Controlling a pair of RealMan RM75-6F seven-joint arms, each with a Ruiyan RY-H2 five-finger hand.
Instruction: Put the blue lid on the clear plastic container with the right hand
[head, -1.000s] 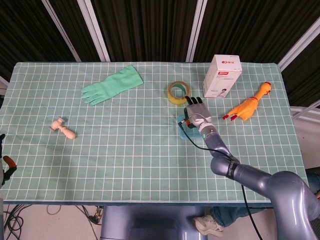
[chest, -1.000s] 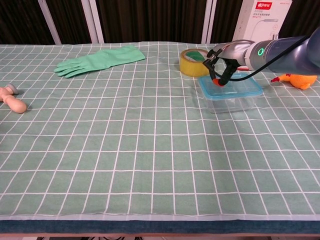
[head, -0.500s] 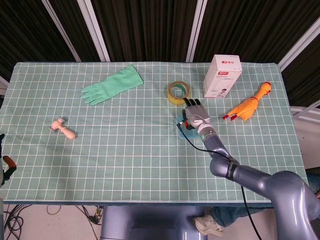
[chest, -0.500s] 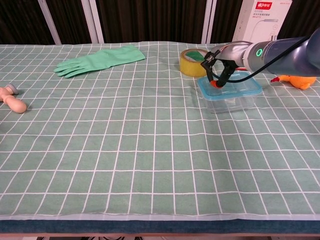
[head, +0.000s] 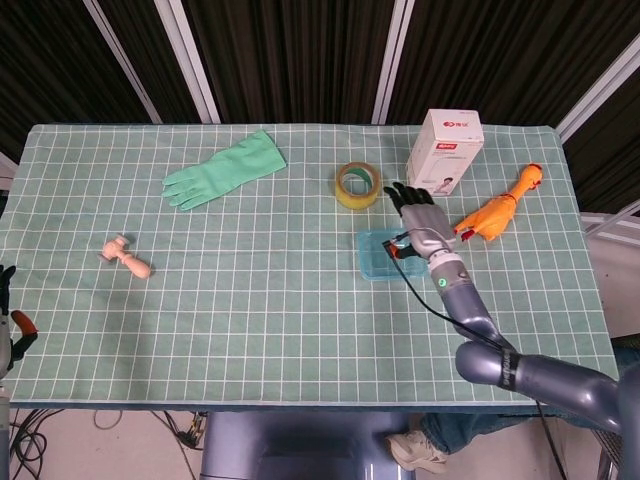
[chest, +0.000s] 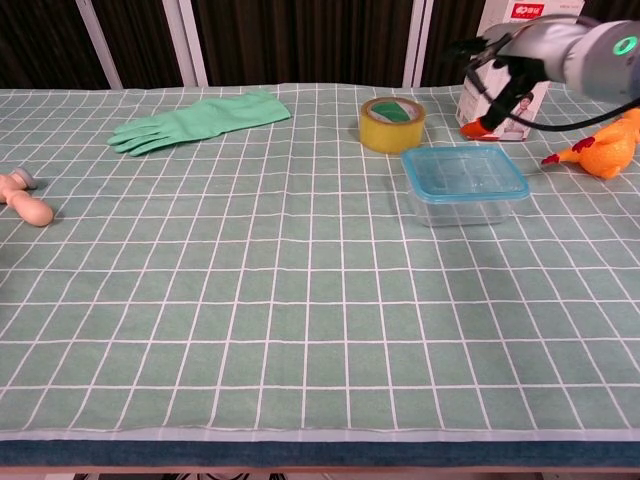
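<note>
Blue lid is sitting flat on the clear plastic container, below and left of the right hand, which is hanging above it with fingers spread and holding nothing. Going left to right: wooden toy and green glove are lying far left of the hand, leaving wide bare cloth; tape roll is just left; white box and rubber chicken are crowding its right. A second ago the hand was pressing the lid; now it is lifted clear. Left hand is partly in sight at the left edge.
</note>
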